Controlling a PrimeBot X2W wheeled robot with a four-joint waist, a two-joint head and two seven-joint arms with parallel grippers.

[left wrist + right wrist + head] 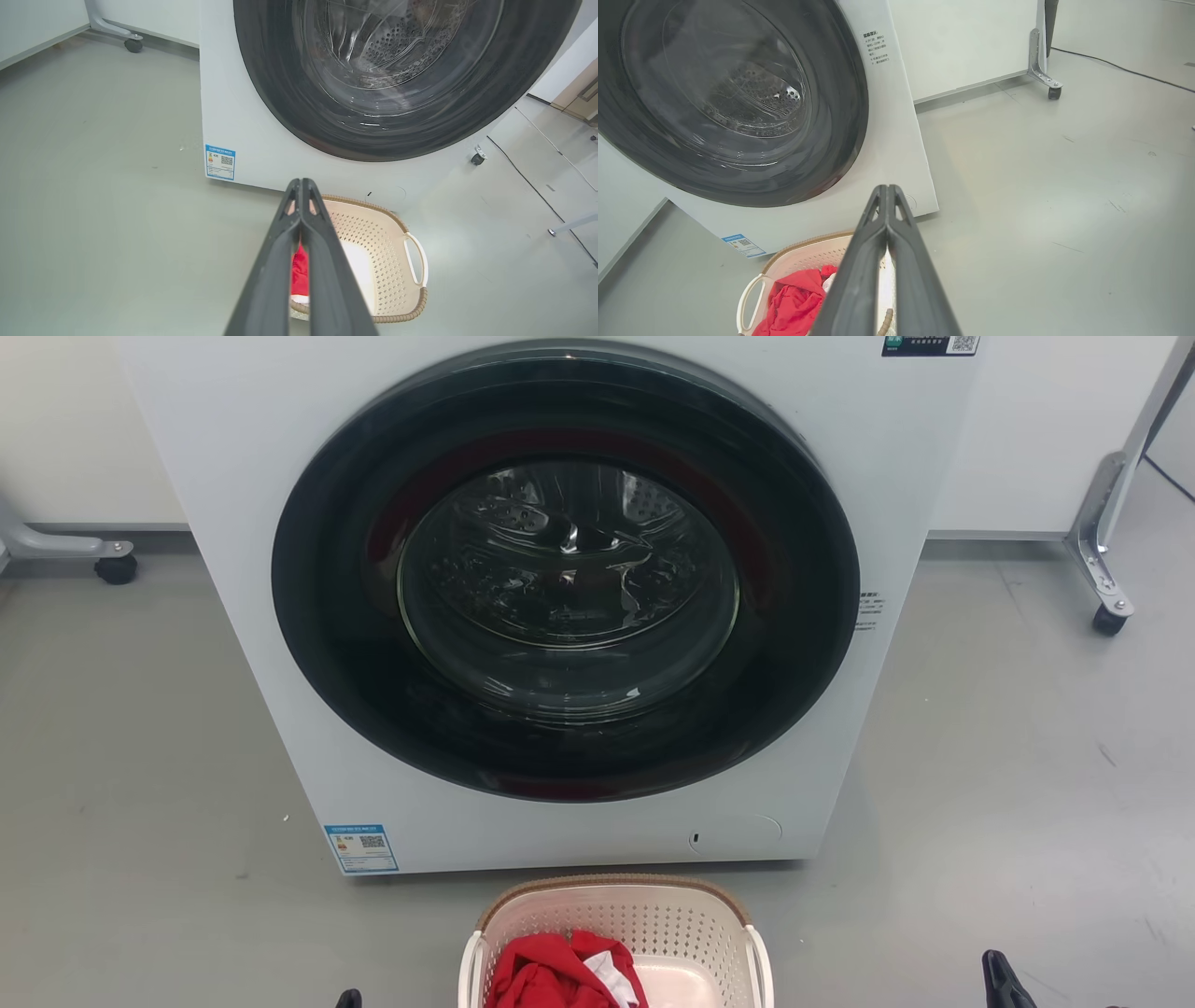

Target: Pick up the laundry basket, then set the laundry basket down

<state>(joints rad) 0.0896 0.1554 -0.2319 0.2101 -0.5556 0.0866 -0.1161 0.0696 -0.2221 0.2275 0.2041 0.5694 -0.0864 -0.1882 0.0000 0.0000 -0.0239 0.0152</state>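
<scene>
At the bottom centre of the left wrist view, the left gripper (301, 183) has its two dark fingers pressed together along their length, with nothing between them. The right gripper (887, 187) stands the same way in the right wrist view: fingers together and empty. From the head camera, only dark tips show at the lower edge, the left gripper at the lower left and the right gripper at the lower right.

The laundry basket (653, 915) sits on the grey floor (980, 756) between the two grippers, touched by neither. It is upright, with its brown woven-look rim at the top and one white handle (416, 259) on each short side. A red cloth (546, 980) lies bunched inside the basket toward the robot's left, with a piece of white cloth (611, 978) against it. The rest of the pale basket bottom is bare.

Just beyond the basket stands the white washer (243, 523), separated from it by a narrow strip of floor. The round dark door (565, 569) is closed and the metal drum shows through its glass. A blue label (361, 847) is stuck at the washer's lower left corner. A wheeled metal frame leg (1106, 588) stands well to the right and another (114, 565) well to the left.
</scene>
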